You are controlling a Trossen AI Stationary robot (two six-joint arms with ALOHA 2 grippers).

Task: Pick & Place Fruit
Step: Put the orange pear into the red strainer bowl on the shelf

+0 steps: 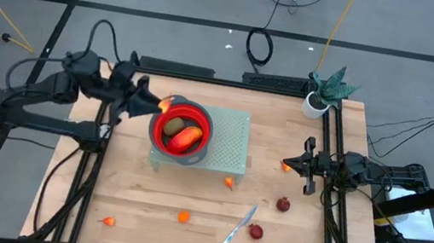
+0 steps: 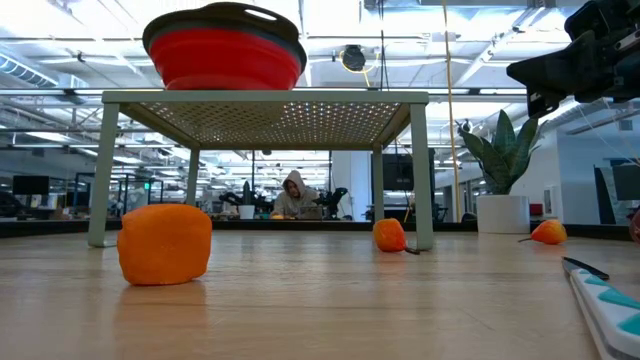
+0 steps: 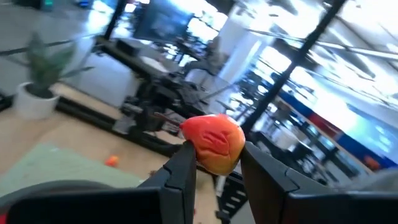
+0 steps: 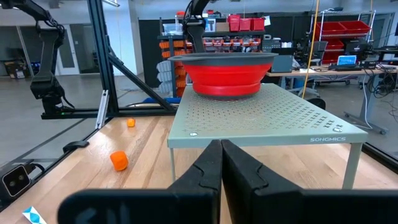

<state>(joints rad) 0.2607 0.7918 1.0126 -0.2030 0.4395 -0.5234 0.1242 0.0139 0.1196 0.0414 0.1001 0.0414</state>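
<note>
Orange fruit [image 3: 213,142] between left gripper [image 3: 217,165] fingers

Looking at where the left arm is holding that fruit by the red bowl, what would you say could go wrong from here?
The left gripper pinches a red-orange fruit only by its lower part, so it might slip out early.

It sits at the rim of the red bowl, not clearly over the middle; a release here could bounce the fruit off the rim onto the perforated stand.

The bowl already holds an olive fruit and an orange-red fruit, so a drop might roll off them.
</note>
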